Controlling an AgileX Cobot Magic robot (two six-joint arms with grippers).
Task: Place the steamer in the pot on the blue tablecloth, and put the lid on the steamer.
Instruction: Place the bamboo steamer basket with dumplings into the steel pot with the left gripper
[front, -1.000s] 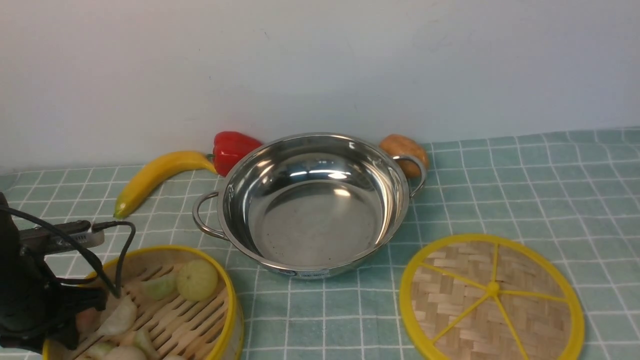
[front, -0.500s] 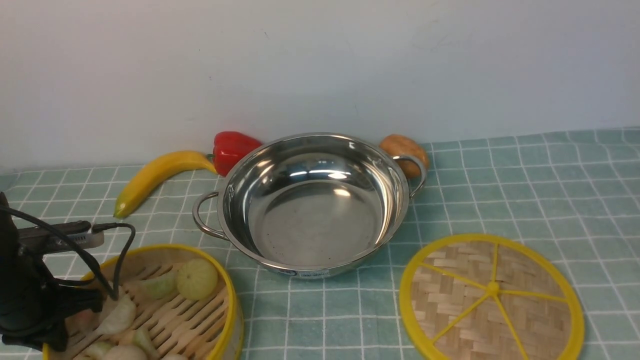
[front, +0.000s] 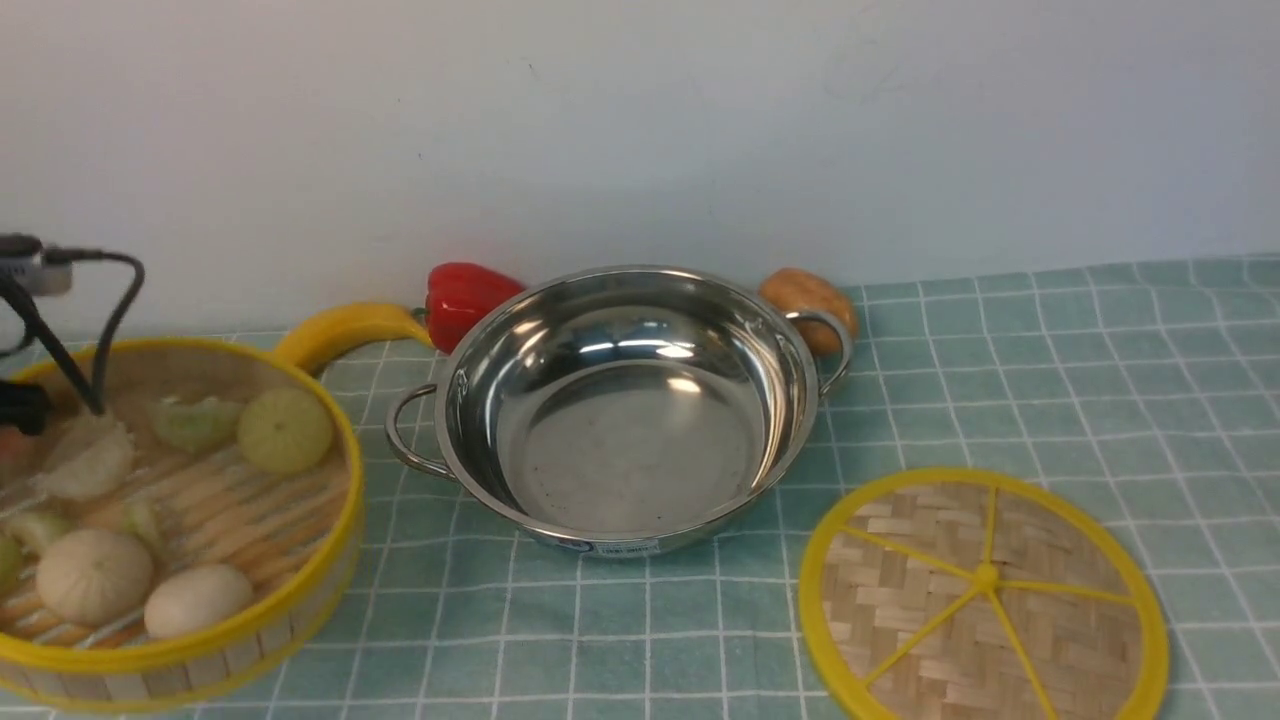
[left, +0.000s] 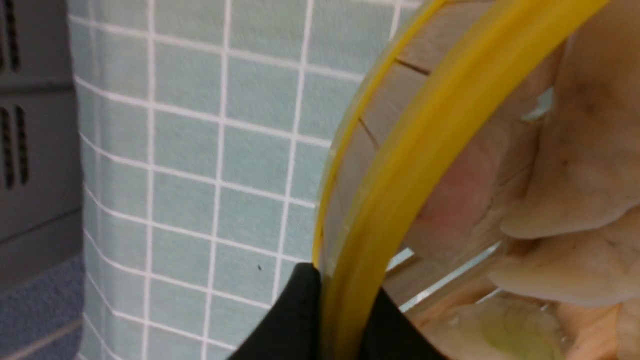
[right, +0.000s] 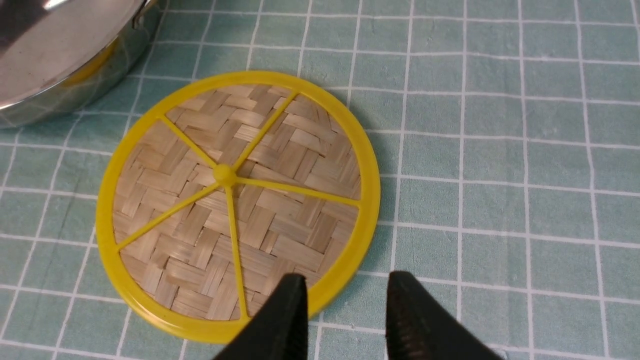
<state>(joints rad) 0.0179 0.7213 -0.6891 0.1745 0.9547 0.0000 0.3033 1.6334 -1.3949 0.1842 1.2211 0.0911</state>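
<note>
The steamer (front: 230, 500), a bamboo basket with a yellow rim, hangs tilted at the left, above the blue tablecloth (front: 1100, 380). My left gripper (left: 342, 290) is shut on the steamer's rim (left: 425, 140), one finger outside the wall and one inside. In the middle stands the shiny pot (front: 620, 440), with nothing in it. The lid (front: 985, 600) lies flat on the cloth at the front right. My right gripper (right: 345, 290) is open high above the cloth, with the lid (right: 225, 200) well below its fingers. The pot's side (right: 60, 50) shows beyond.
Buns (front: 95, 575) and a round green piece (front: 285, 430) lie inside the steamer. A banana (front: 345, 325), a red pepper (front: 465, 295) and a potato (front: 800, 295) lie behind the pot by the white wall. A grey block (left: 35, 150) borders the cloth on the left.
The left gripper closed on the steamer's rim, and the steamer has risen off the cloth and tilted. The pot, the lid and the right gripper have not moved.
</note>
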